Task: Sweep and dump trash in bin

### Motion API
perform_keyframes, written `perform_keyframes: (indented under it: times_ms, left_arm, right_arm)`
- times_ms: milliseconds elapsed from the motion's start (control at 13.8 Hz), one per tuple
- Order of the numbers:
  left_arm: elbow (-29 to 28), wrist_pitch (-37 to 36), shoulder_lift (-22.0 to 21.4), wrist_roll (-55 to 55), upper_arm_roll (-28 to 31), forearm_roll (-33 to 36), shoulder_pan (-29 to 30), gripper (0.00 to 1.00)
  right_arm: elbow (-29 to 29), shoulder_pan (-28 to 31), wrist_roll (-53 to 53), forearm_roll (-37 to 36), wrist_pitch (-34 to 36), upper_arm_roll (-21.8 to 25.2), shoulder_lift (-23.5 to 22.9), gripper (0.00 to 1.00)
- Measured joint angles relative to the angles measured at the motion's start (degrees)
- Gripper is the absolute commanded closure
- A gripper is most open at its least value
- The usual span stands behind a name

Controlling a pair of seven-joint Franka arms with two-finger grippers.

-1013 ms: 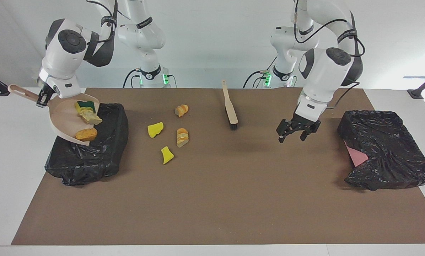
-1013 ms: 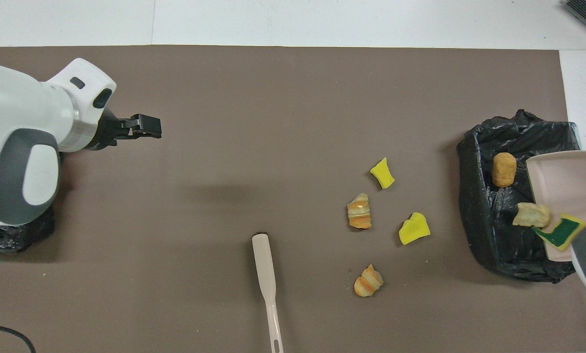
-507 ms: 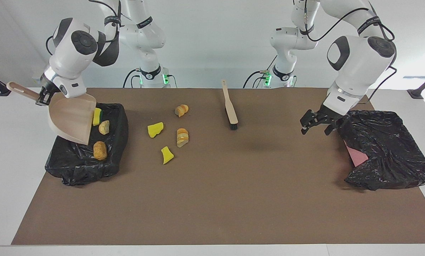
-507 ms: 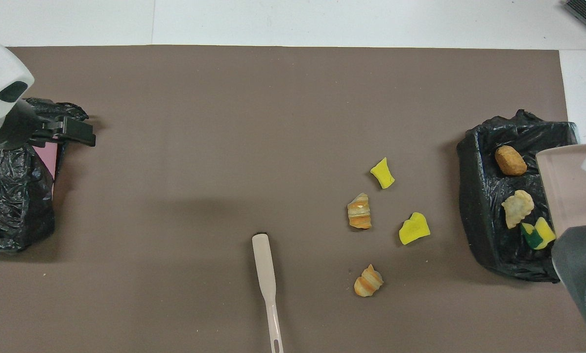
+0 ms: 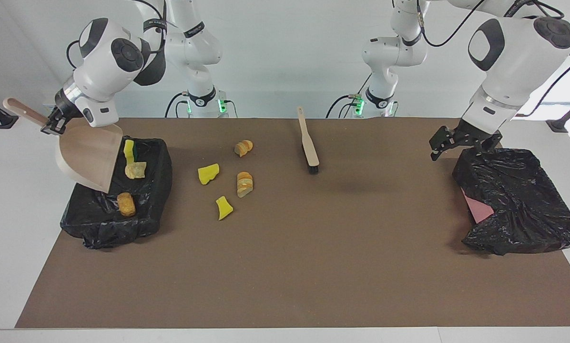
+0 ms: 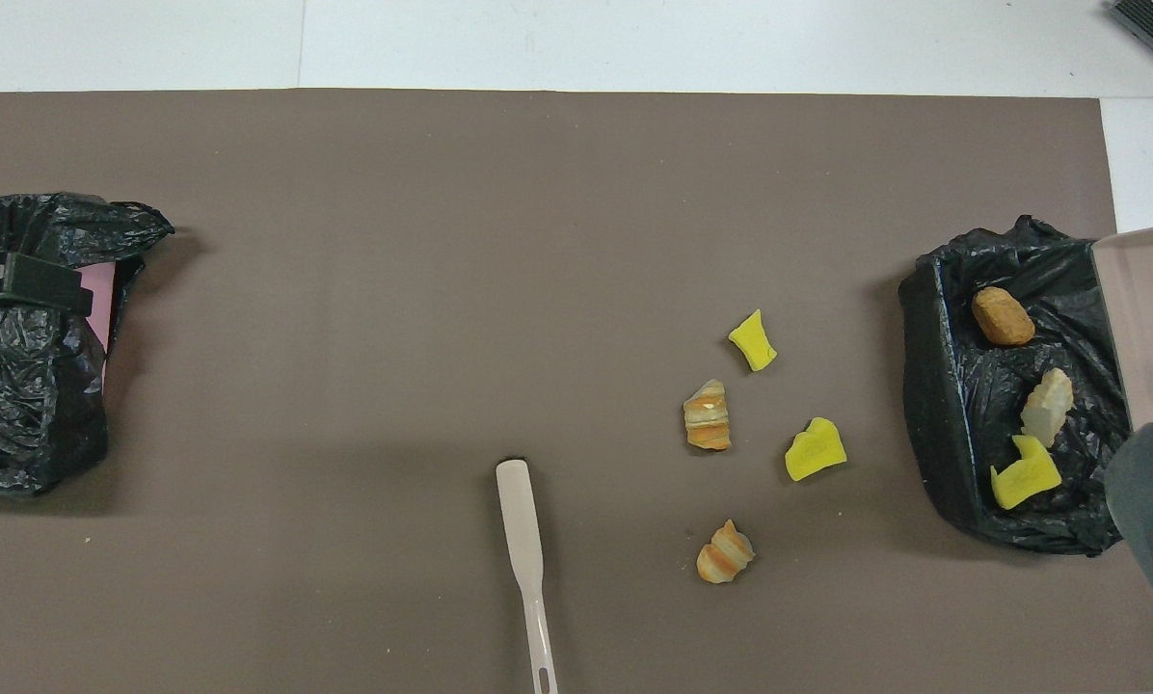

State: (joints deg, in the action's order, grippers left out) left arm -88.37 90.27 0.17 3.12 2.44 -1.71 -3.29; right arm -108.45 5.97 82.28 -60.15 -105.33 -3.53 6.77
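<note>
Right claw (image 5: 52, 127), dustpan (image 5: 88, 159) over binned trash (image 5: 127, 204)

In the overhead view the left hand (image 6: 27, 284) is cut off by the picture's edge over the black bag (image 6: 17, 386), only its tip showing. The right hand does not show there; the dustpan (image 6: 1150, 318) it carries runs off the edge. The dustpan hides part of the bin (image 5: 142, 209) beneath the right hand (image 5: 54, 125).
</note>
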Motion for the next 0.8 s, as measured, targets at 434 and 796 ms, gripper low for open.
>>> perform_keyframes:
  times_ms: [434, 796]
  left_arm:
    - [0.54, -4.37, -0.37, 0.28, -0.32, 0.00, 0.67, 0.00]
    - [-0.26, -4.14, -0.97, 0.59, -0.10, 0.00, 0.76, 0.00]
  right_arm:
    - [8.13, -2.54, -5.87, 12.56, 0.38, -1.76, -6.78, 1.00]
    - [20.47, -12.02, -24.87, 17.06, 11.16, -2.51, -16.93, 1.00]
